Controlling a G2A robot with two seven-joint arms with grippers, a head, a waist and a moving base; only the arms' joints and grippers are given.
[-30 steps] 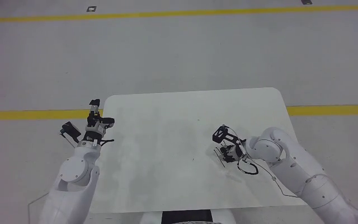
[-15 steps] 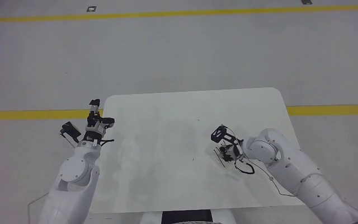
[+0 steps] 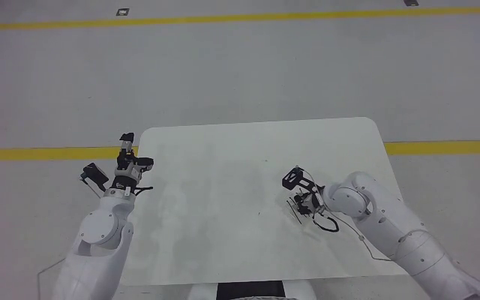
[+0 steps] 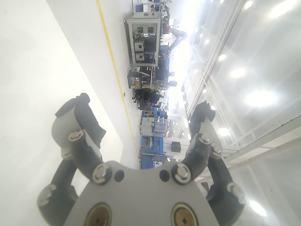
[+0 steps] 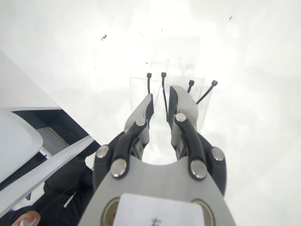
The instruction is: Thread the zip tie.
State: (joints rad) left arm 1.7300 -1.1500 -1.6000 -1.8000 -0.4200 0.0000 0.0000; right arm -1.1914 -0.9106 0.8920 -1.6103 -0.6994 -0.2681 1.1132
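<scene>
Right gripper (image 5: 161, 93) sat low over table (image 3: 225, 150), about 4 o'clock from centre. Fingers narrowly parted, straddling zip tie (image 5: 164, 88), not clamped.

Risk, as judged: closing off-line could pinch neighbouring tie (image 5: 148, 83) or flick thin strap away.

Three more ties (image 5: 204, 94) lay near, crowding approach.

Left gripper (image 4: 142, 105) spread wide, empty, at table's 9 o'clock edge.

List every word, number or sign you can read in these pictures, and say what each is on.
White sign in the background: one large dark character, like an "N" or a sideways "Z".
White label behind the right gripper: one dark mark, cut off, unreadable.
Dark floor marker beside the yellow line: too small to read.
</scene>
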